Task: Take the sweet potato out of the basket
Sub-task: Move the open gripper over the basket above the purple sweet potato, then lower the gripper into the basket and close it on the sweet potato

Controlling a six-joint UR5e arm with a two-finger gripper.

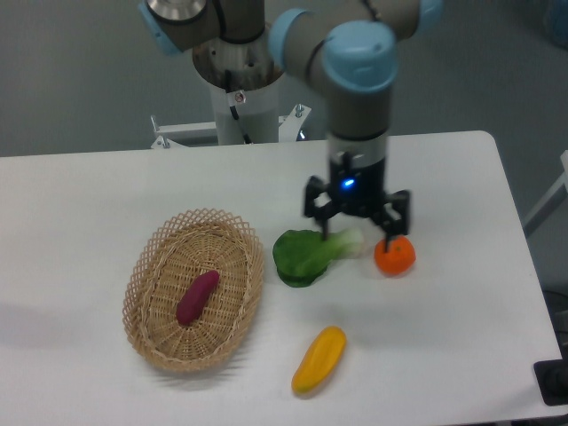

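The sweet potato (197,296), a small magenta-purple tuber, lies tilted in the middle of the oval wicker basket (149,266) at the left of the table. My gripper (357,233) is to the right of the basket, well apart from it, pointing down at the table. Its fingers are spread open and hold nothing. One finger stands over the stalk of a green leafy vegetable (306,255), the other beside an orange fruit (394,256).
A yellow-orange squash (319,359) lies near the front edge, right of the basket. The arm's base stands at the back middle of the white table (89,195). The table's right edge is well away from the orange fruit.
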